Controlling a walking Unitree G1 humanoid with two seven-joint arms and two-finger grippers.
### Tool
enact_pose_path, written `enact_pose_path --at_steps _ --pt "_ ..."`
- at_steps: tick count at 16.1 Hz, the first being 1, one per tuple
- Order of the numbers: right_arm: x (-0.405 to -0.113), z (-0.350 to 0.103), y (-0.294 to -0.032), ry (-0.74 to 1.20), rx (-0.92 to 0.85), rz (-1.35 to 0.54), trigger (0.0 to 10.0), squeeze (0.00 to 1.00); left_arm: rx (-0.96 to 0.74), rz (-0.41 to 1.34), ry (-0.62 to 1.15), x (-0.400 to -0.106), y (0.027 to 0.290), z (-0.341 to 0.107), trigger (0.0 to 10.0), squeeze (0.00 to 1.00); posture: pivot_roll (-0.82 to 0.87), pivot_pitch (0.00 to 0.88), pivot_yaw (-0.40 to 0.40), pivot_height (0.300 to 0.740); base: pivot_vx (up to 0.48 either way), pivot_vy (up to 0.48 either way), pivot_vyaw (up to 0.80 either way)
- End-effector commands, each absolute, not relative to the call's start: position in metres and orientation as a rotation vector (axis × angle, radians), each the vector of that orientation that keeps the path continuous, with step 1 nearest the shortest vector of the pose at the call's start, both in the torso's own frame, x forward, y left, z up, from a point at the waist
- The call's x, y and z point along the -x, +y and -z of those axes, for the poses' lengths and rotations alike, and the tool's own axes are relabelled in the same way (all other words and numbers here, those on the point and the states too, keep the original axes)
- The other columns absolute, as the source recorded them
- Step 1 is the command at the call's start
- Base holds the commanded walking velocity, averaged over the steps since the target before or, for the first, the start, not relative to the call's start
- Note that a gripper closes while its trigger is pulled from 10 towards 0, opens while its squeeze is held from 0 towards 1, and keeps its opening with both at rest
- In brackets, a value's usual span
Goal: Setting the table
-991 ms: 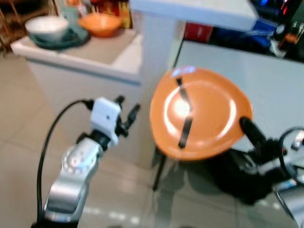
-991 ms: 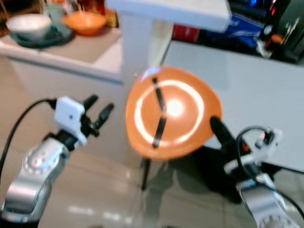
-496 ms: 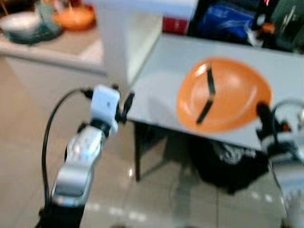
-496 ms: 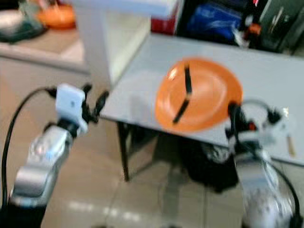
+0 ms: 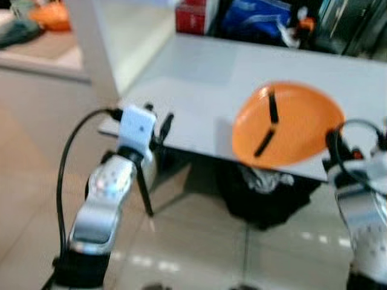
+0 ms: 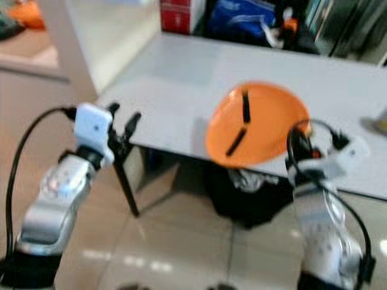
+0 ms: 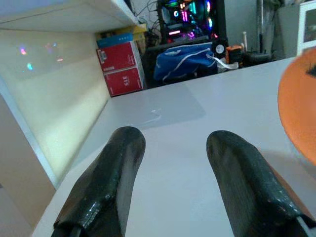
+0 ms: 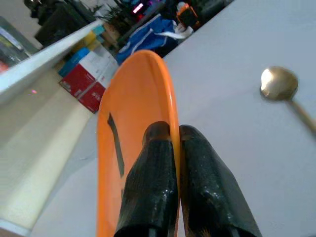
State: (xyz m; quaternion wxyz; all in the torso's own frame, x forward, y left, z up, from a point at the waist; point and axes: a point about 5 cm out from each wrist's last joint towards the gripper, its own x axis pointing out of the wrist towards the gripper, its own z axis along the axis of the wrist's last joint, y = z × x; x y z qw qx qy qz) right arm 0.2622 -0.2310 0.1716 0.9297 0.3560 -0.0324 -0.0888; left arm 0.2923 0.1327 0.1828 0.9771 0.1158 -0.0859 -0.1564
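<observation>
An orange plate [image 5: 284,124] with black stripes is tilted up on edge over the near edge of the pale grey table [image 5: 199,78]. My right gripper [image 5: 331,142] is shut on the plate's rim, one finger on each face, as the right wrist view shows for the gripper [image 8: 170,131] and the plate [image 8: 133,123]. A gold spoon [image 8: 279,84] lies on the table beyond the plate. My left gripper [image 5: 158,119] is open and holds nothing, level with the table's near left corner. In the left wrist view the left gripper [image 7: 175,138] points across the tabletop [image 7: 168,168].
A black bag [image 5: 266,199] sits on the tiled floor under the table. Red boxes [image 5: 193,15] and a blue bag [image 5: 254,24] stand behind the table. A white pillar [image 5: 91,36] and a counter with an orange bowl [image 5: 51,15] are at the left.
The camera has swung from the counter and pillar to the table. The right gripper still holds the plate, which is now over the table's near edge.
</observation>
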Motion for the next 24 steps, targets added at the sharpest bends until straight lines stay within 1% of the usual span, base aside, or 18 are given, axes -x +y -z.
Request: enact_pose_path --at_steps 1,3,5,9,13,14,18,22,24 --pt "-0.262 -0.175 -0.242 -0.097 -0.731 0.222 10.0 0.00 -0.232 0.338 -0.191 -0.292 0.124 -0.186 10.0 0.00 0.03 0.058 0.004 0.740 0.000 -0.480 0.00" --pt "-0.266 -0.175 -0.243 -0.086 -0.710 0.222 10.0 0.00 -0.236 0.343 -0.190 -0.292 0.124 -0.186 10.0 0.00 0.03 0.054 0.008 0.740 0.000 -0.480 0.00" --pt "-0.273 -0.174 -0.237 -0.055 -0.676 0.204 10.0 0.00 -0.244 0.335 -0.188 -0.295 0.129 -0.185 10.0 0.00 0.03 0.050 0.005 0.740 0.000 -0.480 0.00" --pt "-0.280 -0.175 -0.234 -0.047 -0.696 0.198 10.0 0.00 -0.241 0.343 -0.193 -0.294 0.123 -0.186 10.0 0.00 0.04 0.051 0.000 0.740 0.000 -0.480 0.00" --pt "-0.281 -0.172 -0.229 -0.045 -0.730 0.209 10.0 0.00 -0.239 0.342 -0.180 -0.297 0.126 -0.186 10.0 0.00 0.03 0.049 0.005 0.740 0.000 -0.480 0.00" --pt "-0.281 -0.174 -0.228 -0.046 -0.744 0.205 10.0 0.00 -0.221 0.320 -0.136 -0.300 0.126 -0.185 10.0 0.00 0.03 0.052 0.007 0.740 0.000 0.000 0.00" --pt "-0.278 -0.165 -0.221 0.000 -0.769 0.187 10.0 0.00 -0.198 0.386 -0.180 -0.297 0.117 -0.191 10.0 0.00 0.04 0.051 0.012 0.740 0.000 0.000 -0.11" --pt "-0.280 -0.163 -0.211 0.028 -0.782 0.160 10.0 0.00 -0.195 0.375 -0.178 -0.302 0.123 -0.194 10.0 0.00 0.03 0.054 0.019 0.740 0.333 0.000 -0.77" --pt "-0.282 -0.159 -0.206 0.059 -0.796 0.142 10.0 0.00 -0.197 0.382 -0.176 -0.300 0.121 -0.193 10.0 0.00 0.04 0.056 0.015 0.740 0.351 0.000 -0.28"
